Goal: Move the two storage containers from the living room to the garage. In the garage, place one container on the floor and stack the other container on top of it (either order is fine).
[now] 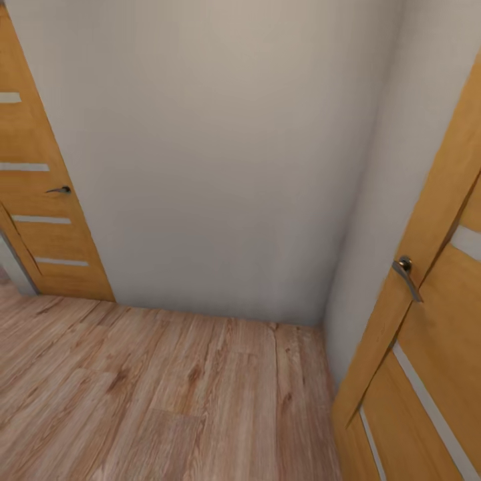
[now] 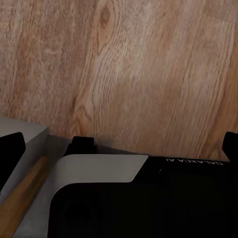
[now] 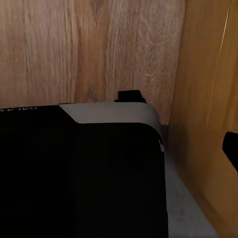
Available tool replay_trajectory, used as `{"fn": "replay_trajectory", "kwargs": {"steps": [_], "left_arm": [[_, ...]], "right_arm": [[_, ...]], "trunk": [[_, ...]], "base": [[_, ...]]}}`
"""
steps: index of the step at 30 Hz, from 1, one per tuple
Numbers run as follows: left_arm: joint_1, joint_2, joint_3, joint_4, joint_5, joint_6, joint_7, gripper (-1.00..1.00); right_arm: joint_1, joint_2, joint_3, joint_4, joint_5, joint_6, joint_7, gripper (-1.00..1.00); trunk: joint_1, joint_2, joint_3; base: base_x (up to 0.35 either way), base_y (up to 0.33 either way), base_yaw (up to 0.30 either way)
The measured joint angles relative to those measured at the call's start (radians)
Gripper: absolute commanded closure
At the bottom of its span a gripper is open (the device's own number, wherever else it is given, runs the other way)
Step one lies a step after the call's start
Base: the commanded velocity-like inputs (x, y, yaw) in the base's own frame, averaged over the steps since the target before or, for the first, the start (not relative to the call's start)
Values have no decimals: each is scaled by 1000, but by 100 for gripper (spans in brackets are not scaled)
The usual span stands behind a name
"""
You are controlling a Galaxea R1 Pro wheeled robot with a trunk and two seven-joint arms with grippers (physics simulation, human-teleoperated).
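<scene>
1. Storage containers are not in sight; wood-plank floor (image 1: 153, 394), white wall (image 1: 220, 153), two wooden doors (image 1: 47, 200) (image 1: 427, 334).
2. Transit step, probably; next means finding the containers.
3. Each tool's state: cannot tell.

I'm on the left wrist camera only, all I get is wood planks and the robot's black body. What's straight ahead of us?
Observer: The head view shows a plain white wall straight ahead, rising from the wood floor.
Operator: Any way out on the left?
Observer: A light-wood door with pale stripes stands at the left end of that wall.
Operator: And on the right?
Observer: A second wooden door stands close on the right, its metal handle facing us.
</scene>
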Motion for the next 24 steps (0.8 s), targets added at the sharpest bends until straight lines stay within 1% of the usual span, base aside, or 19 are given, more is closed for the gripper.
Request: {"fn": "replay_trajectory", "kwargs": {"steps": [24], "left_arm": [[0, 4, 0, 0, 2, 2, 1, -100]], "right_arm": [[0, 0, 1, 0, 0, 0, 0, -100]], "trunk": [[0, 0, 0]], "base": [[312, 0, 3]]}}
